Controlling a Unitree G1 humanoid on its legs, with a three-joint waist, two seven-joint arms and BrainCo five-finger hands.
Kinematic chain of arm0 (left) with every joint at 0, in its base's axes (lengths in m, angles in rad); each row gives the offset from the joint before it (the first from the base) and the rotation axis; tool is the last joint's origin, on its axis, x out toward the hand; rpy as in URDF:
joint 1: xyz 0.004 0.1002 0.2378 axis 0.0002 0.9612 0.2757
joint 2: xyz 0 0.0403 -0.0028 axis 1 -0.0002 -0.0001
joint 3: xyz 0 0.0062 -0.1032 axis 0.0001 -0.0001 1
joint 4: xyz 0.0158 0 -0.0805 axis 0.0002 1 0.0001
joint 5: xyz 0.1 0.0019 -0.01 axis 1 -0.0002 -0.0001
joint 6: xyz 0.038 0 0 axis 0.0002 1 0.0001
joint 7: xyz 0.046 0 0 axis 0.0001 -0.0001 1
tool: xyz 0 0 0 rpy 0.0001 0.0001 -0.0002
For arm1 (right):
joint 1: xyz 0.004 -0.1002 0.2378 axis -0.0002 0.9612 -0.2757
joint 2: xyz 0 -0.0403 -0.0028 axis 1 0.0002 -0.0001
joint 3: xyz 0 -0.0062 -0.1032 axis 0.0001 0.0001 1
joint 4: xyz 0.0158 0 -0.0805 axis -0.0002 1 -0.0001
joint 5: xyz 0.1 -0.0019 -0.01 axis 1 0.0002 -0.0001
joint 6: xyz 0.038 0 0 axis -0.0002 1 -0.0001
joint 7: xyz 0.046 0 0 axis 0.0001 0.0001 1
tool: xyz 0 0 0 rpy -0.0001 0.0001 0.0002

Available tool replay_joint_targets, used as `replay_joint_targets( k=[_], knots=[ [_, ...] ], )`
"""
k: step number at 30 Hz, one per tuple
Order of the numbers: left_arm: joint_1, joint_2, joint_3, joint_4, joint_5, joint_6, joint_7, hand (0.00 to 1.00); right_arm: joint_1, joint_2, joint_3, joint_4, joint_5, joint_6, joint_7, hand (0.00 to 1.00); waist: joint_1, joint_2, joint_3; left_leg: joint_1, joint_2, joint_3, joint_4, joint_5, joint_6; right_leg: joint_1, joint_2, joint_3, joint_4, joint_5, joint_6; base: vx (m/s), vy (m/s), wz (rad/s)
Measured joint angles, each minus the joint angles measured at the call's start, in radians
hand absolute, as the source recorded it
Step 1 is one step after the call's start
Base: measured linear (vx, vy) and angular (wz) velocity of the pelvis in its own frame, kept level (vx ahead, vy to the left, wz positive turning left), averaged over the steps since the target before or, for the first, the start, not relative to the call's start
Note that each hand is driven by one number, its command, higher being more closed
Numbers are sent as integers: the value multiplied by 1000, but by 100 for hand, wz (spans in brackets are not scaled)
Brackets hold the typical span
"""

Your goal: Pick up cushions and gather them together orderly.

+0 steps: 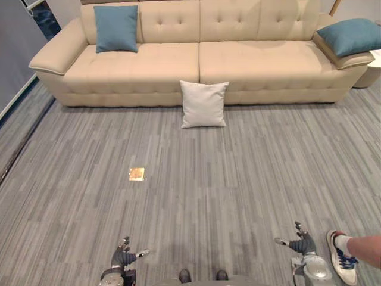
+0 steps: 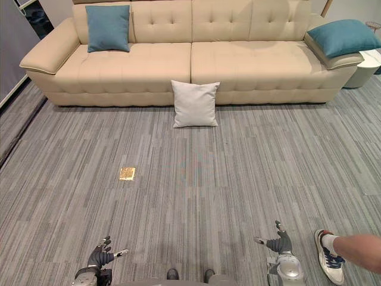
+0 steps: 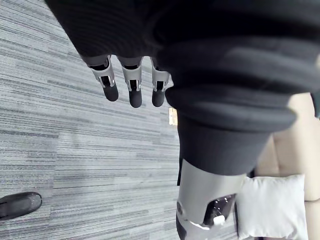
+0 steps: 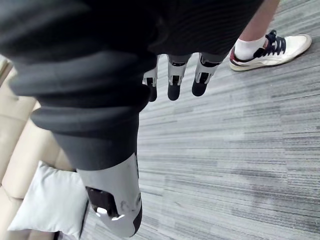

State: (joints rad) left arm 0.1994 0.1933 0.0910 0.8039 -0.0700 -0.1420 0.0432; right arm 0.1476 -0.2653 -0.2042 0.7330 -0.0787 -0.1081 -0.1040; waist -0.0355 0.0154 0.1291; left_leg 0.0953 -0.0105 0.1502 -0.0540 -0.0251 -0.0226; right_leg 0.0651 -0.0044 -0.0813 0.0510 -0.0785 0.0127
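Note:
A white cushion (image 1: 203, 104) leans upright on the carpet against the front of the beige sofa (image 1: 166, 65). One teal cushion (image 1: 116, 28) stands against the sofa's back at its left end. Another teal cushion (image 1: 356, 36) lies on the right armrest. My left hand (image 1: 124, 257) hangs low at the bottom left, fingers straight, holding nothing. At the bottom right my right hand (image 1: 302, 244) is likewise open and empty. Both hands are far from the cushions. The white cushion (image 3: 272, 206) also shows past my left hand (image 3: 131, 85), and again (image 4: 50, 204) past my right hand (image 4: 175, 80).
Grey striped carpet (image 1: 238, 179) stretches between me and the sofa. A small gold patch (image 1: 136, 173) lies on it left of centre. A person's leg and white shoe (image 1: 342, 256) stand close by my right hand. A white side table (image 2: 369, 62) sits past the sofa's right end.

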Motion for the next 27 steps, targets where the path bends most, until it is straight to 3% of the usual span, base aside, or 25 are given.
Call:
replay_joint_targets(
  k=[10,20,23,27],
  knots=[
    [6,0,0,1,-3,2,0,0,3,3,-11,70,34,5,-1,0,-3,14,-14,-2,-1,5,-37,12,17,-18,4,-1,-19,5,-6,-22,-9,-1],
    [-11,0,0,-6,-31,4,1,0,-34,39,-35,78,83,7,-4,0,-3,-4,-6,-22,-3,24,-28,11,18,-27,2,3,-25,6,-6,55,-8,-2],
    [-15,-2,0,-43,-46,7,2,0,-55,53,-35,76,104,7,-8,0,13,-15,7,-104,9,45,93,-62,36,-62,2,19,-18,7,-6,29,-2,-15],
    [-2,-8,2,-93,-76,7,4,0,-74,53,-36,74,128,7,-24,0,27,1,21,-183,31,73,246,-166,50,-93,5,52,5,-9,16,31,47,-28]
  ],
)
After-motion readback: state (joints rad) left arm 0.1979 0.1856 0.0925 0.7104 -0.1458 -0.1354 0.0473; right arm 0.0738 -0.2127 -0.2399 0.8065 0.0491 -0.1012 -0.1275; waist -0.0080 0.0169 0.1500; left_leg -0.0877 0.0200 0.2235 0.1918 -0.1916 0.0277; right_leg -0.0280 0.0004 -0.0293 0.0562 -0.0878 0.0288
